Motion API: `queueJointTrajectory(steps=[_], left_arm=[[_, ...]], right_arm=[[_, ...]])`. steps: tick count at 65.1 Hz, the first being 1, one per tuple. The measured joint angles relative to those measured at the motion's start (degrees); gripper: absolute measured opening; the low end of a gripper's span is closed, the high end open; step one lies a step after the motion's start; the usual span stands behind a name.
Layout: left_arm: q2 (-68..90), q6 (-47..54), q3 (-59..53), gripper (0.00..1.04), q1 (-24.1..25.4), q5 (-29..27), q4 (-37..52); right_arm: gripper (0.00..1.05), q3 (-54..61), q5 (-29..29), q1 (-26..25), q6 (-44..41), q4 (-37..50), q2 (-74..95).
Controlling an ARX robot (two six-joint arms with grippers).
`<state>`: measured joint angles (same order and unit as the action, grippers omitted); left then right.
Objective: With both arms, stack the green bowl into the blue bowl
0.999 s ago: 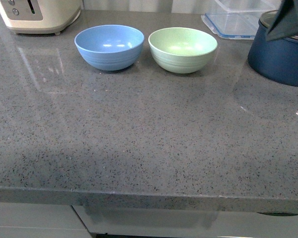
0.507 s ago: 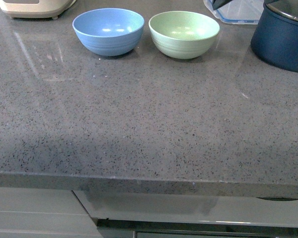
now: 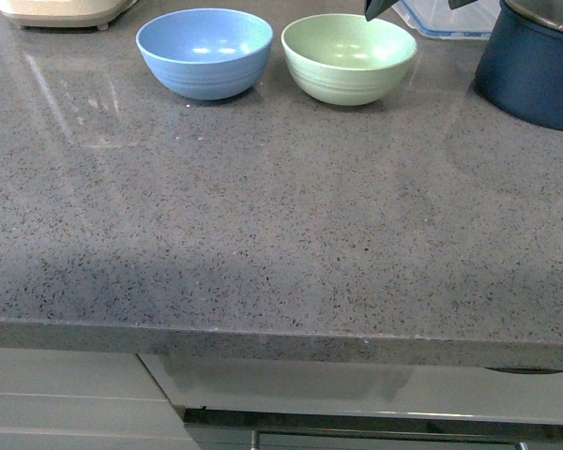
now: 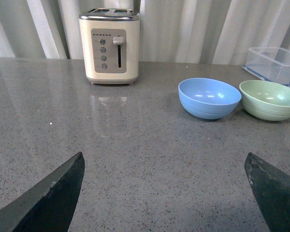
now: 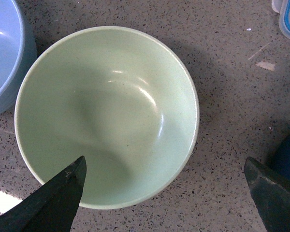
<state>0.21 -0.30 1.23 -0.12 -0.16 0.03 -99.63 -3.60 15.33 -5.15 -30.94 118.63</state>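
- Hovering apart, the right fingers (image 5: 53, 203) bracket the green bowl (image 5: 106, 116) below them, probably lining up a rim grasp.
- Left fingers (image 4: 48, 198), also apart, hang well short of the blue bowl (image 4: 209, 98) ahead.

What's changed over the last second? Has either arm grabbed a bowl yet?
The right gripper moved left from in front of the navy pot to above the green bowl, open and holding nothing. The front view also shifted, so everything sits higher in frame. The green bowl and blue bowl stayed side by side on the counter, untouched.
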Motion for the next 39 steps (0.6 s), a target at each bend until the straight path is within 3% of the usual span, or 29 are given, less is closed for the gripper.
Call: queueJointTrajectory(steps=[39], left_arm=[[0.0,0.0,0.0,0.98,0.0,0.02,0.0]], right_arm=[[0.95,-5.9,-0.55,0.57,-1.7,-1.53,7.54]])
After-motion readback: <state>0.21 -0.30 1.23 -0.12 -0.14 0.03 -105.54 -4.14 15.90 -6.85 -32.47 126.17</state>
